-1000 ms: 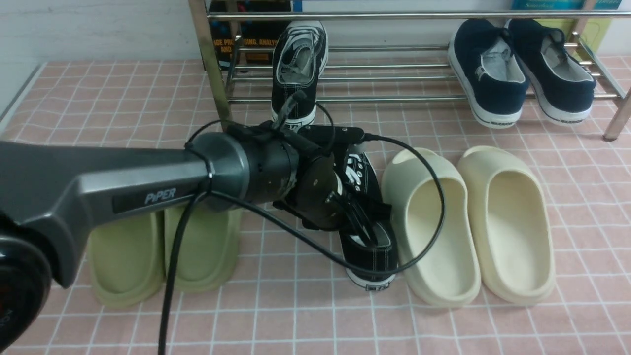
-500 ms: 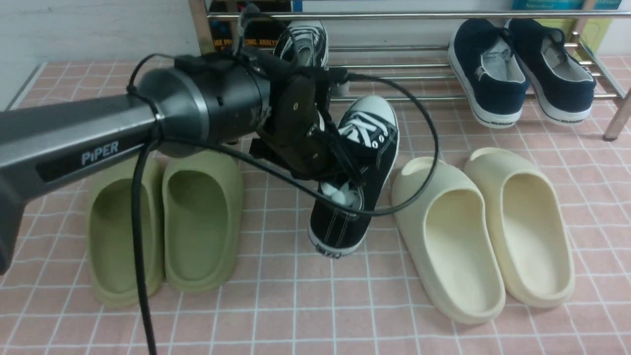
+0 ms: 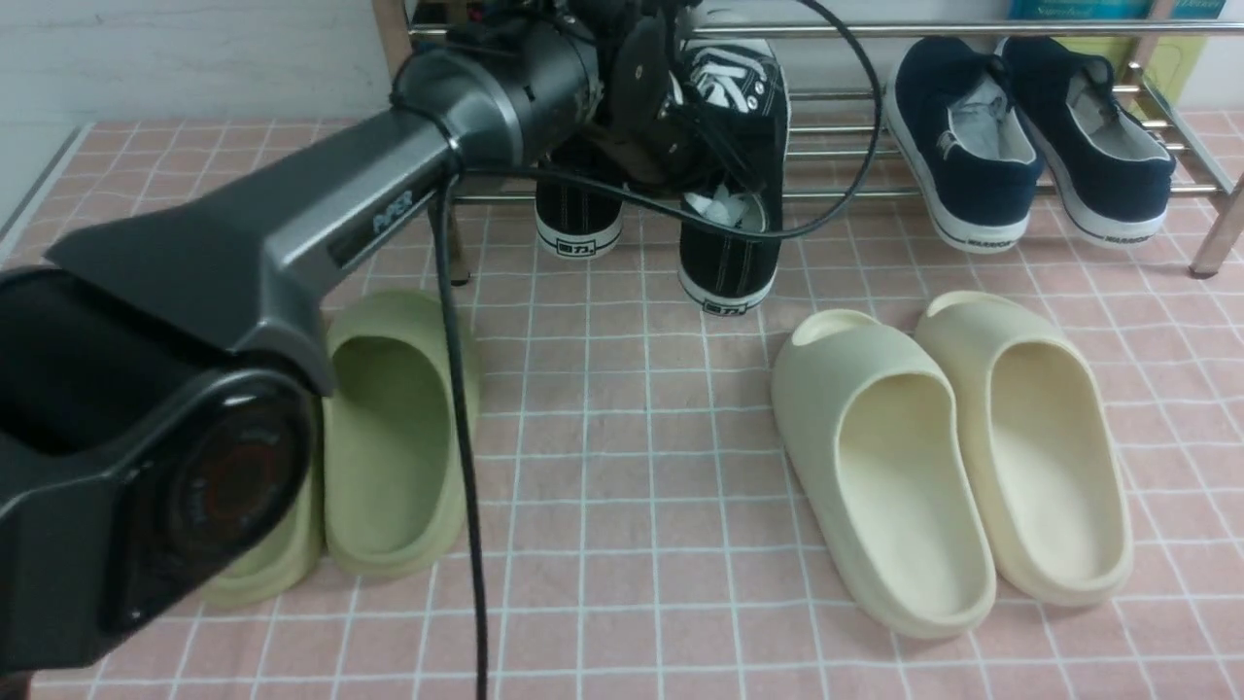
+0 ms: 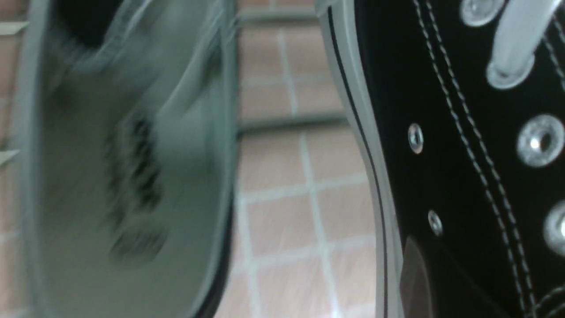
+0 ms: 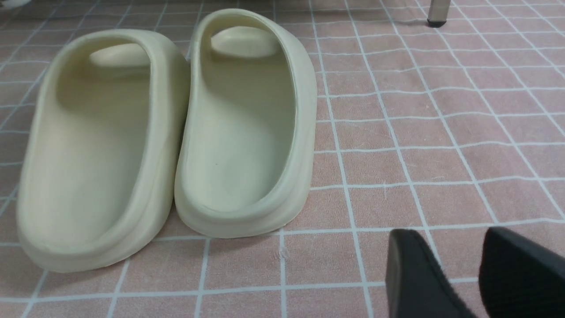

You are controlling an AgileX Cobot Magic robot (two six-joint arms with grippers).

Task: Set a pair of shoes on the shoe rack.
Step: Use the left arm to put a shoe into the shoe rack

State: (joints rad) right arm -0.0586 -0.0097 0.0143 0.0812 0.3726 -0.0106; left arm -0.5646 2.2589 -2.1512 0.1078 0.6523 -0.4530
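While left pincer [image 3: 714, 165] clamps the second black sneaker [image 3: 741, 248] by its collar, toe reaches over shoe rack [image 3: 972, 29] bars beside its mate [image 3: 577, 219], heel overhanging. Likely light; canvas floppy, sole stiff, so collar rim is the sane grip. Right pincer [image 5: 459, 249] apart, empty, above tabletop [image 5: 441, 132].

- Floor [image 3: 622, 544] is pink square tiles with white grid lines, running wall to wall. Up close in the right wrist view the lines look a bit wavy, so it might be a printed mat, can't really tell.
- Plain white wall [image 3: 194, 58] at the back left, with a grey strip [image 3: 39, 185] along the floor's left edge.
- Only furniture is the shoe rack [image 3: 972, 29], shiny steel against the back.
- Dark box with orange lettering [image 3: 432, 92] stands behind it.
- Light is soft and even.
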